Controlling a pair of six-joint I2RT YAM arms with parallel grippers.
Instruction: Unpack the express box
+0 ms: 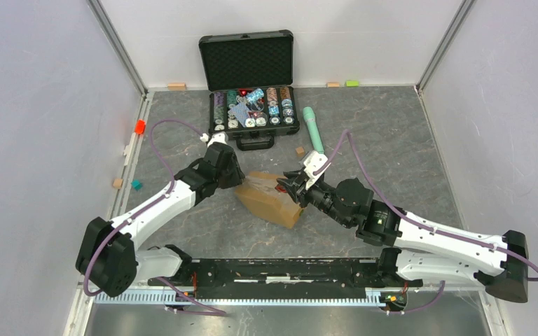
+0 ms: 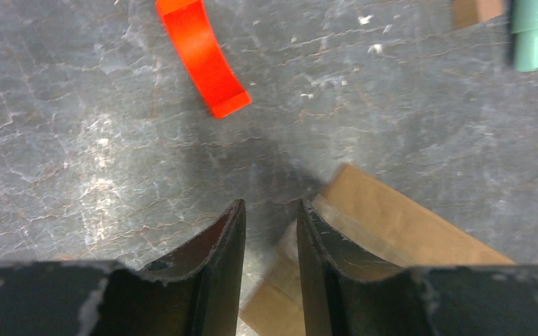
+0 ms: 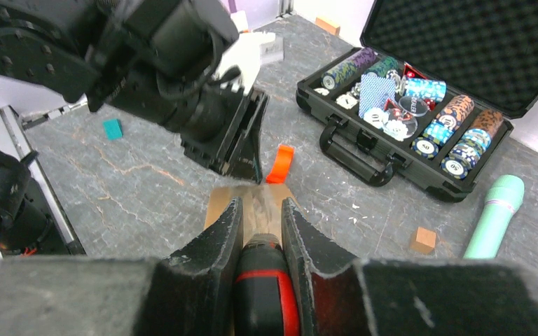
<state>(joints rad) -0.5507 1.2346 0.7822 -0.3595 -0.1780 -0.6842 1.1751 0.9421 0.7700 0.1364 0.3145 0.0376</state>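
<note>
- Near the middle of the table [image 1: 406,140], slightly toward the near edge, sits the express box [image 1: 270,199]. It is brown cardboard, lies skewed to the table edges, and has glossy tape along its top.
- Left hand [image 2: 272,206] is at the box's left end and points down at that corner. Its jaws are nearly together with a narrow gap. Bare table shows through the gap at the tips and cardboard lower down. The right-side finger overlaps the box corner, and nothing is seen clamped between the fingers.
- Right hand [image 3: 261,203] is over the box's right end, with its jaws closed on a black tool with a red band [image 3: 263,287]. The tool's front end is hidden between the fingers.
- Each hand is at its own end of the box, and the two face each other.
- Red curved strip [image 2: 203,56] lies flat on the table just beyond the left hand, apart from the box.
- At the far edge is a black chip case [image 1: 246,59], lid upright, with rows of chips inside.
- Mint-green cylinder [image 1: 313,129] lies just right of the case, with a small wooden cube [image 1: 299,150] beside its near end.
</note>
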